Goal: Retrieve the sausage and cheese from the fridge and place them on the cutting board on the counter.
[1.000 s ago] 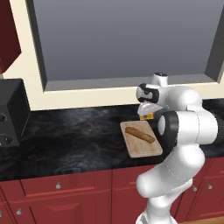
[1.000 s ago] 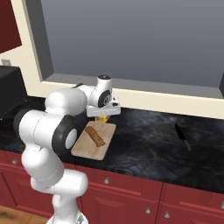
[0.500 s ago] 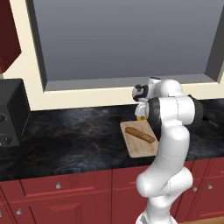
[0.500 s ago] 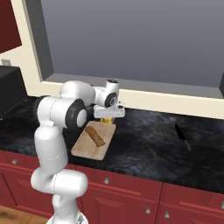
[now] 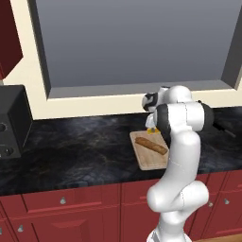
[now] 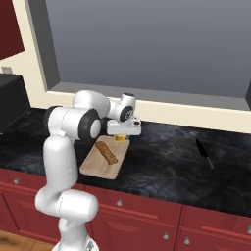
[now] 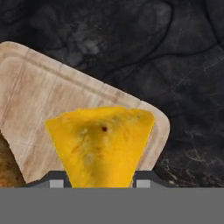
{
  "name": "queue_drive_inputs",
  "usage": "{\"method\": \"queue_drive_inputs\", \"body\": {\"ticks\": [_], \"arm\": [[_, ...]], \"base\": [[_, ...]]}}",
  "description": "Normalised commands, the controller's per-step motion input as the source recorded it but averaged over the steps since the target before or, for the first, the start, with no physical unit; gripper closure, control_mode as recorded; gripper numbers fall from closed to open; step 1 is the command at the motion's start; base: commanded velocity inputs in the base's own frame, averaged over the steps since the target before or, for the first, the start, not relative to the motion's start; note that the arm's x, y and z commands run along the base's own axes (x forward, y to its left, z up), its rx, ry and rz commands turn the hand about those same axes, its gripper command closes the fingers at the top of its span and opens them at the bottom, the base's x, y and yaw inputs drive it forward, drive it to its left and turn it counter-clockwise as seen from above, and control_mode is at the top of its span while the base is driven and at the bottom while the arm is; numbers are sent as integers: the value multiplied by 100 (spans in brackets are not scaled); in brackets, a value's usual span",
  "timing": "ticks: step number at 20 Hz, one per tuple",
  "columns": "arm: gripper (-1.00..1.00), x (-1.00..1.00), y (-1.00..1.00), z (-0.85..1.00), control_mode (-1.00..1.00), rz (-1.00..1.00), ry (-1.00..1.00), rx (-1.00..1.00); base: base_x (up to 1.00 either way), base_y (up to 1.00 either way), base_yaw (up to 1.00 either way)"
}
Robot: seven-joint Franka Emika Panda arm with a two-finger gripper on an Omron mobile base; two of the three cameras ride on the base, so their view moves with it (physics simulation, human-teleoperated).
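Right over the far corner of the cutting board, the gripper clamps the yellow cheese, with the sausage lying on the board

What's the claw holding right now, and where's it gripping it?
The cheese wedge, pinched at its narrow end between the claw's fingertips.
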Motion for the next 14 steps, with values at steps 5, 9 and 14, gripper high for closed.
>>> {"method": "queue_drive_inputs", "body": {"ticks": [5, 9, 14], "arm": [[100, -73, 45, -37, -100, 0, -1, -8], [-100, -75, 33, -25, -100, -2, -8, -7], [-100, 3, -63, 70, -100, -17, 2, 0]], "base": [[0, 0, 0], [0, 0, 0], [0, 0, 0]]}}
